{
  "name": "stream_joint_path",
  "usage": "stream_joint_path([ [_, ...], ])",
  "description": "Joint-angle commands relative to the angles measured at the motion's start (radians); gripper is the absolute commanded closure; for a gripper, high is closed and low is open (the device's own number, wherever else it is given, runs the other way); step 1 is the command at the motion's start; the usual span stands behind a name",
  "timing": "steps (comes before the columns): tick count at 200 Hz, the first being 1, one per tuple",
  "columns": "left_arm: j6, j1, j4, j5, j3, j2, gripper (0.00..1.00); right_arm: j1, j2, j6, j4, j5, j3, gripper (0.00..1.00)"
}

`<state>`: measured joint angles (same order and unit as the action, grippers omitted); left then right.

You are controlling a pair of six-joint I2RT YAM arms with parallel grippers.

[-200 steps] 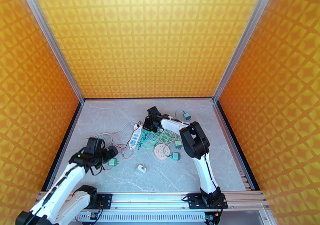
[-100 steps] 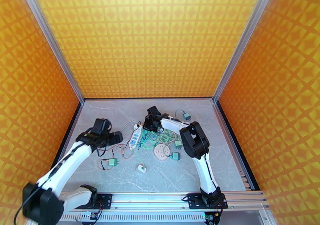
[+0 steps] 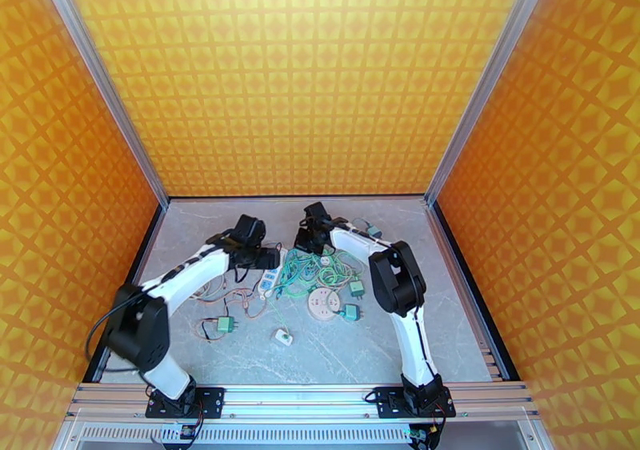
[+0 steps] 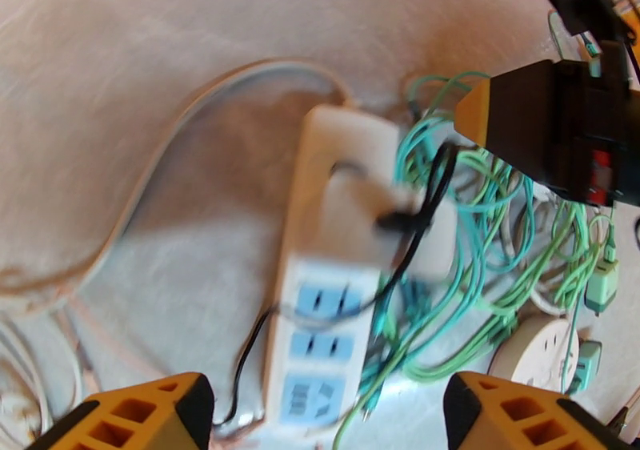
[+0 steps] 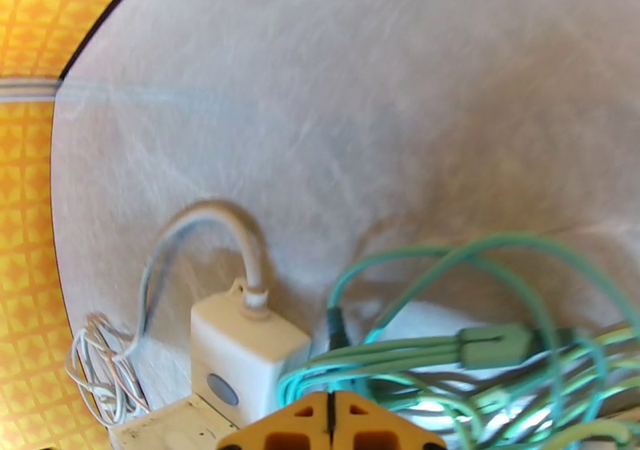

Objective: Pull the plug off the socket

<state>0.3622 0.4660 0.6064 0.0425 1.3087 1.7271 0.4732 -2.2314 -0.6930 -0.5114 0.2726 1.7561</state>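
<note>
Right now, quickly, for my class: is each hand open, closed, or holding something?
Left hand: open, empty, above the power strip.
Right hand: closed, nothing visible between its fingers.

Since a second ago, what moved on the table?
The left gripper swung away from the robot and rightward, from beside the green plug to above the white power strip. The right gripper nudged slightly farther back. The plug and strip stayed put.

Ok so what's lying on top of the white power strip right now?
A black cable crosses the power strip, and green cables drape over one long edge. Blur and those cables hide whether a plug sits in the upper sockets.
</note>
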Motion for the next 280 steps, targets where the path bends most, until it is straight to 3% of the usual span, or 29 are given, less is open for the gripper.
stream_joint_path([
  [1,-0.051,0.007,-0.026,-0.013,0.06,0.055,0.21,0.001,0.03,0.027,0.022,0.044,0.019,1.0],
  [115,-0.109,0.031,-0.011,-0.03,0.189,0.253,0.23,0.0,-0.121,-0.013,0.133,0.27,0.131,1.0],
  [137,-0.112,0.031,-0.007,-0.041,0.19,0.26,0.29,0.0,-0.149,-0.03,0.16,0.32,0.143,1.0],
  [172,-0.118,0.04,-0.006,-0.04,0.189,0.253,0.47,0.006,-0.184,-0.061,0.208,0.386,0.145,1.0],
  [189,-0.117,0.045,-0.004,-0.041,0.195,0.257,0.47,0.014,-0.208,-0.075,0.224,0.43,0.154,1.0],
  [280,-0.106,0.048,0.023,-0.059,0.217,0.218,0.53,0.024,-0.236,0.028,0.013,0.29,0.129,1.0],
])
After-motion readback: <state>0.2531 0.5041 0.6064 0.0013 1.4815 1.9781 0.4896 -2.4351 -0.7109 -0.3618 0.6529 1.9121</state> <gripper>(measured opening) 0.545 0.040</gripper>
